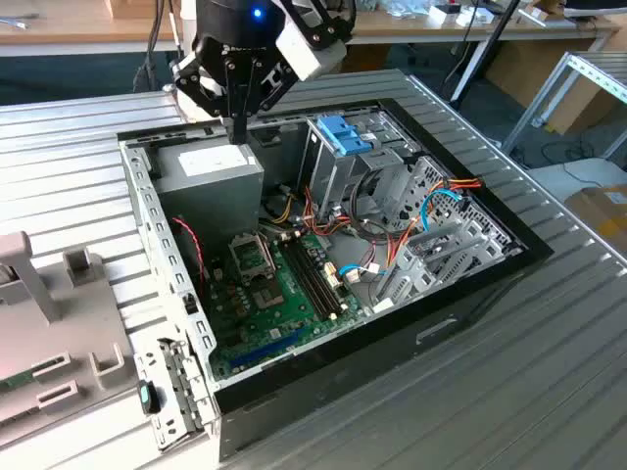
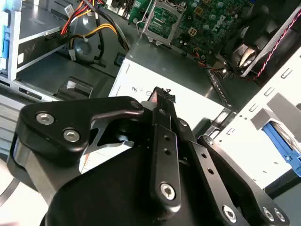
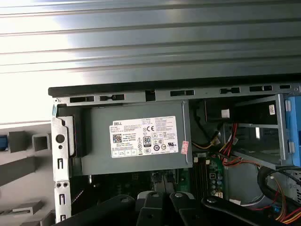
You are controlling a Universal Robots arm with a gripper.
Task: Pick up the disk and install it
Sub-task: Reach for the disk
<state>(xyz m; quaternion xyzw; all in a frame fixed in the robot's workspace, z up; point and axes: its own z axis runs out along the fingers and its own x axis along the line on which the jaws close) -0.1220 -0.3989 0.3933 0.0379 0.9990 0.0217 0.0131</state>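
Hand [image 1: 238,132], fingers together and empty, hovers just above the power supply [image 1: 211,166]. What we take for the disk [image 2: 281,141] lies beside that supply, past the case wall [image 1: 147,206]. We judge it stiff, weighty and shock-sensitive, best gripped by its carrier edges.

We see a matte black pincer [image 1: 238,127] of link bars [image 2: 162,141] with silver screws [image 2: 71,135]; above it a blue light [image 1: 257,13], beside it a white boxy housing [image 1: 306,49].
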